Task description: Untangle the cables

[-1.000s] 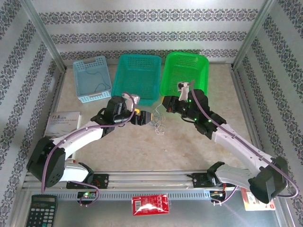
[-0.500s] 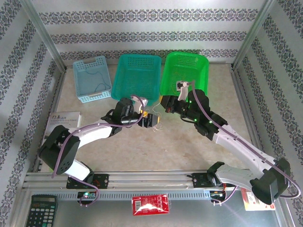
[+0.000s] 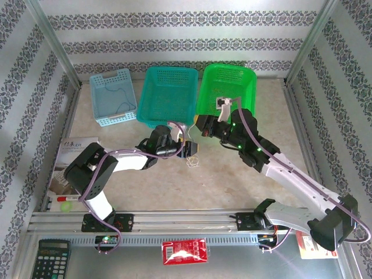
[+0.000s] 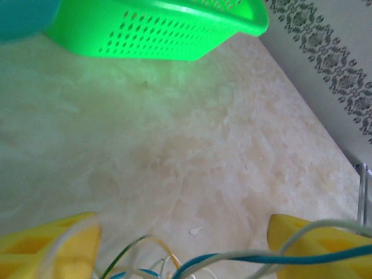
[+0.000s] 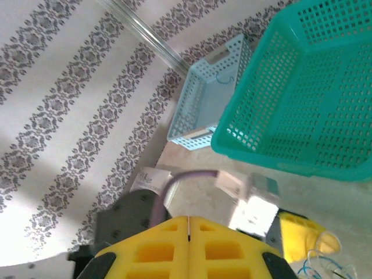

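The left claw (image 4: 180,258) stands with its yellow fingers (image 4: 49,250) spread wide. The cables (image 4: 244,256) (blue, white and yellow-orange strands, looped over one another) lie between and just under them on the table (image 4: 192,145). The right claw (image 5: 189,235) is pressed closed, its fingers meeting at a seam with a thin white strand pinched at the tips. It hovers just beyond the left claw, toward the green basket (image 3: 226,87). One thin blue strand (image 3: 119,96) rests in the light blue basket (image 3: 110,120), well off to the left claw's left, so the sorting seems begun. The bundle is not yet pulled apart, and most of the work looks left.
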Available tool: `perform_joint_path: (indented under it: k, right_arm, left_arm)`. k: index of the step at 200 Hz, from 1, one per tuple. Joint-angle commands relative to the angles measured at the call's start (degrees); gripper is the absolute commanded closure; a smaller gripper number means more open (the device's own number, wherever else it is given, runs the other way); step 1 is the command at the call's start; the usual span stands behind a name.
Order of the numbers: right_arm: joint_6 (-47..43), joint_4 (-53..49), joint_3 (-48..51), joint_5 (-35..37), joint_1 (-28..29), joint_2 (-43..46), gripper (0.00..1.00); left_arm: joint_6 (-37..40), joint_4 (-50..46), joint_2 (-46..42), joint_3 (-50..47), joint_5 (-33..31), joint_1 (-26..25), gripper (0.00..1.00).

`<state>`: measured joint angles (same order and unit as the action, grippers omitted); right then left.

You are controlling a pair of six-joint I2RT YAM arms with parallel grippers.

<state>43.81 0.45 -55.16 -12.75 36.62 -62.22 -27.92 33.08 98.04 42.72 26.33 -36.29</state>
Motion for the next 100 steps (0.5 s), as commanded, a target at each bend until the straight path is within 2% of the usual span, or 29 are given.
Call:
perform_joint_path:
  k: [1, 15, 33, 100]
  right_arm:
    - [0.7, 2.3, -4.1, 0.9, -0.2, 2.1, 1.0]
    - [0.6, 2.3, -5.6, 0.7, -0.6, 2.1, 1.0]
    - [0.6, 2.3, -7.6, 0.4, -1.4, 2.1, 1.0]
    - [0.2, 2.1, -14.2, -1.8, -5.0, 1.8, 1.0]
  left_arm:
    - [-0.6, 5.0, 1.3, -1.9, 0.1, -1.0, 0.35]
    - [-0.6, 5.5, 1.7, -3.1, 0.1, -1.0, 0.44]
    - [-0.6, 6.1, 1.8, -4.6, 0.0, -1.0, 0.49]
    - [-0.6, 6.8, 0.8, -7.9, -0.5, -1.0, 0.5]
